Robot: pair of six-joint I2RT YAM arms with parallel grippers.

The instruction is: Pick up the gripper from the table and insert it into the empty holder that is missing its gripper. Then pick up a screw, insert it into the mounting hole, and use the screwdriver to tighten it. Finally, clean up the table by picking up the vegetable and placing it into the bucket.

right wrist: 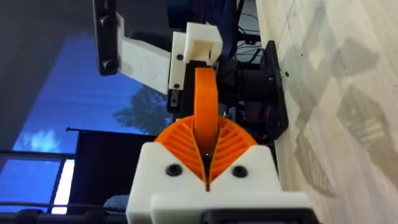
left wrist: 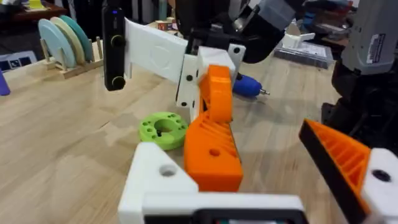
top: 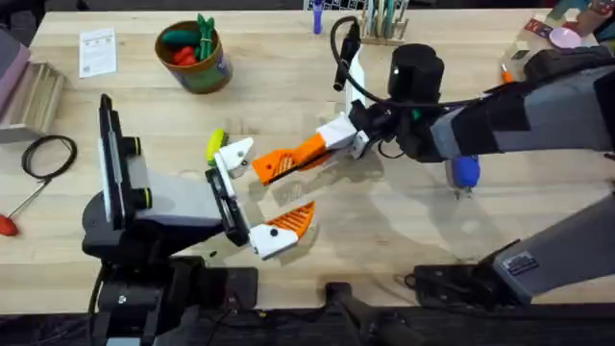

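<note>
As the orange wedge-shaped gripper (top: pixel 293 159) is presented to the holder (top: pixel 233 154), it hangs above the middle of the surface (top: pixel 404 231), clamped between the closed ribbed pads of the right end effector (top: pixel 332 144), its free end just beside or touching the bare white mount on the left end effector (top: pixel 252 197). The left end effector stands wide open and holds nothing; its other finger carries an orange ribbed pad (top: pixel 291 219). Judged from its look, the gripper is a light, stiff plastic part with smooth faces, so it is likely to twist or slip if pinched near the pointed end; a hold across its broad flanks, away from the mounting hole (left wrist: pixel 214 151), appears safest and leaves the mating end clear. A green ring-shaped part (left wrist: pixel 163 128) lies on the surface below the right end effector. The blue screwdriver (top: pixel 465 173) rests toward the right edge, and the bucket (top: pixel 195 58), holding vegetables, stands near the far-left corner.
</note>
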